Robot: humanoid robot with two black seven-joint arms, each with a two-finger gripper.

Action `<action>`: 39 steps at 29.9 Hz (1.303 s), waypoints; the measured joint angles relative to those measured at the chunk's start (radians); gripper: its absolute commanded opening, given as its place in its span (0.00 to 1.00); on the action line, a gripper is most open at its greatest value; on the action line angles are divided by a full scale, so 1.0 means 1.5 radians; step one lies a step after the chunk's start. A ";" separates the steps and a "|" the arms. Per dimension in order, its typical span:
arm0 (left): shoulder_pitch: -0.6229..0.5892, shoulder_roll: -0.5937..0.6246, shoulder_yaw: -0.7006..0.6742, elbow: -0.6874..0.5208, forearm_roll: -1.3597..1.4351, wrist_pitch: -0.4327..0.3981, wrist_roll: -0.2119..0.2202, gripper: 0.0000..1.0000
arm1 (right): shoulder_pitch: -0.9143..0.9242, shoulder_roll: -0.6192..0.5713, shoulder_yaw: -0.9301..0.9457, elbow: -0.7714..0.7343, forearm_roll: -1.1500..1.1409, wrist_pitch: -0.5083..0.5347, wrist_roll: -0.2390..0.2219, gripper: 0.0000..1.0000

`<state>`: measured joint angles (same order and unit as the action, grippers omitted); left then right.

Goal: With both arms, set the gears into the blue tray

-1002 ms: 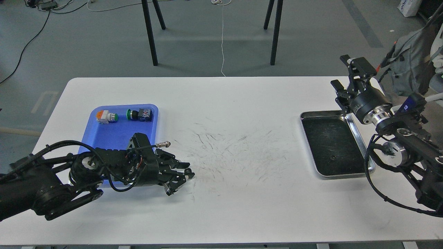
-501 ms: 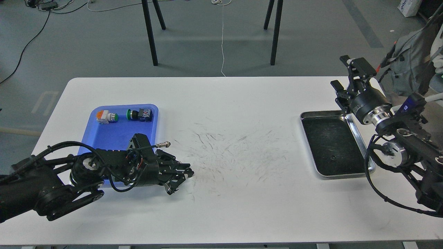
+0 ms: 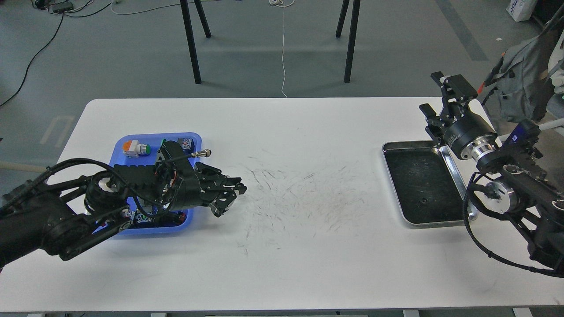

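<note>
The blue tray (image 3: pixel 152 137) lies at the table's left, and my left arm stretches across it. My left gripper (image 3: pixel 231 200) hangs just past the tray's right edge, above the white table. Its dark fingers overlap, so I cannot tell their state or whether a gear is between them. One tiny black gear (image 3: pixel 423 201) lies in the steel tray (image 3: pixel 458 182) at the right. My right gripper (image 3: pixel 434 93) is raised beyond that tray's far right corner, open, with nothing between its fingers.
An orange-and-green push-button (image 3: pixel 135 148) sits at the blue tray's far end, with a second one (image 3: pixel 186 142) partly hidden by my arm. Small coloured parts (image 3: pixel 143 217) show at its near end. The table's middle (image 3: pixel 304 193) carries dark scuff marks.
My left gripper has risen and drawn back toward the blue tray's right side, uncovering the tray's near end. The right arm has hardly moved.
</note>
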<state>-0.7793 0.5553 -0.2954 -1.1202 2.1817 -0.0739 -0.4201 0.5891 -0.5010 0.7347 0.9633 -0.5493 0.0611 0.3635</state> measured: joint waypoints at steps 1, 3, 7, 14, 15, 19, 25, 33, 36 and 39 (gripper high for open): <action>-0.002 0.002 -0.018 0.007 0.000 -0.008 0.000 0.13 | 0.000 0.000 0.000 0.000 0.000 0.000 0.000 0.90; -0.003 0.009 -0.054 0.020 0.000 -0.020 0.001 0.13 | 0.001 0.000 0.000 0.000 0.000 -0.001 0.000 0.90; -0.002 0.024 -0.099 0.070 -0.008 -0.026 -0.002 0.12 | 0.002 0.001 0.000 0.002 0.000 -0.001 0.000 0.90; 0.027 0.056 -0.107 0.137 -0.103 0.000 -0.006 0.12 | 0.003 0.001 -0.001 0.003 0.000 -0.001 -0.001 0.91; 0.034 0.058 -0.105 0.146 -0.111 0.004 -0.006 0.12 | 0.003 0.001 -0.001 0.003 0.000 -0.001 -0.001 0.91; 0.060 0.059 -0.101 0.192 -0.132 0.027 -0.011 0.12 | 0.003 0.001 -0.001 0.003 0.000 -0.001 -0.001 0.91; 0.089 0.060 -0.069 0.228 -0.173 0.062 -0.026 0.13 | 0.004 0.001 -0.001 0.003 0.000 -0.001 -0.001 0.91; 0.097 0.056 -0.061 0.245 -0.185 0.074 -0.029 0.14 | 0.004 0.007 0.000 0.002 0.000 -0.002 -0.001 0.92; 0.098 0.051 -0.061 0.249 -0.186 0.075 -0.029 0.20 | 0.004 0.010 0.000 0.002 0.000 -0.004 -0.001 0.92; 0.103 0.045 -0.061 0.273 -0.189 0.091 -0.027 0.23 | 0.005 0.011 -0.001 0.002 0.000 -0.005 -0.001 0.92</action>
<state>-0.6241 0.6229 -0.3863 -0.7106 1.8985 0.0631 -0.4608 0.5970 -0.4839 0.7337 0.9662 -0.5492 0.0539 0.3619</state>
